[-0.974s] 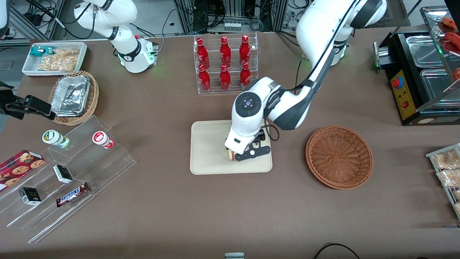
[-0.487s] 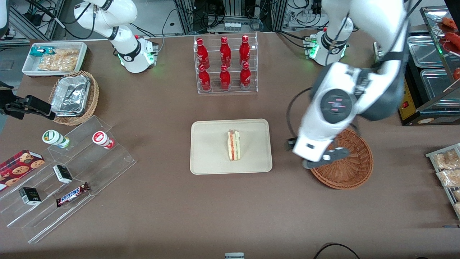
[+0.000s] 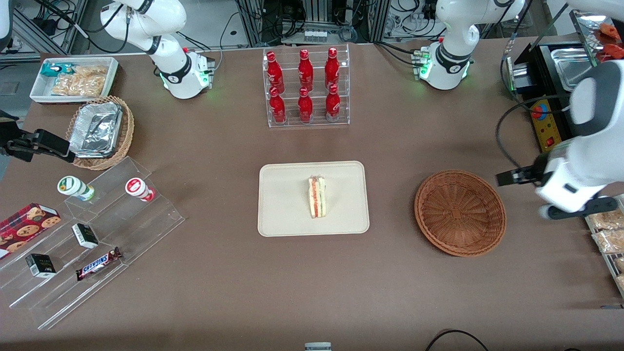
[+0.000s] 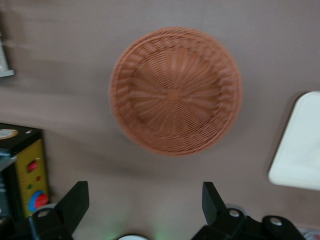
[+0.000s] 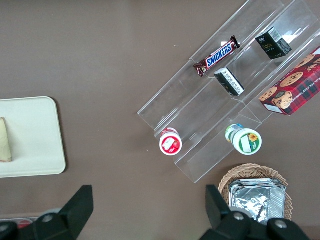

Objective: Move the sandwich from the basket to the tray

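The sandwich (image 3: 317,197), a pale wedge with a red and green stripe, lies on the beige tray (image 3: 282,214) near its middle; its edge (image 5: 5,140) also shows in the right wrist view on the tray (image 5: 35,150). The reddish-brown wicker basket (image 3: 460,212) holds nothing; the left wrist view looks straight down on this basket (image 4: 175,92), with a corner of the tray (image 4: 300,150) beside it. My left gripper (image 3: 573,210) hangs above the table beside the basket, toward the working arm's end. The gripper (image 4: 144,200) is open, with nothing between its fingers.
An acrylic rack of red bottles (image 3: 306,87) stands farther from the front camera than the tray. A black machine with a red button (image 3: 546,126) and bagged snacks (image 3: 607,229) flank the gripper. A stepped acrylic shelf (image 3: 97,234) sits toward the parked arm's end.
The gripper let go of the sandwich on the tray, rose, and swung away over the basket to the working arm's end of the table. The sandwich stays on the tray.
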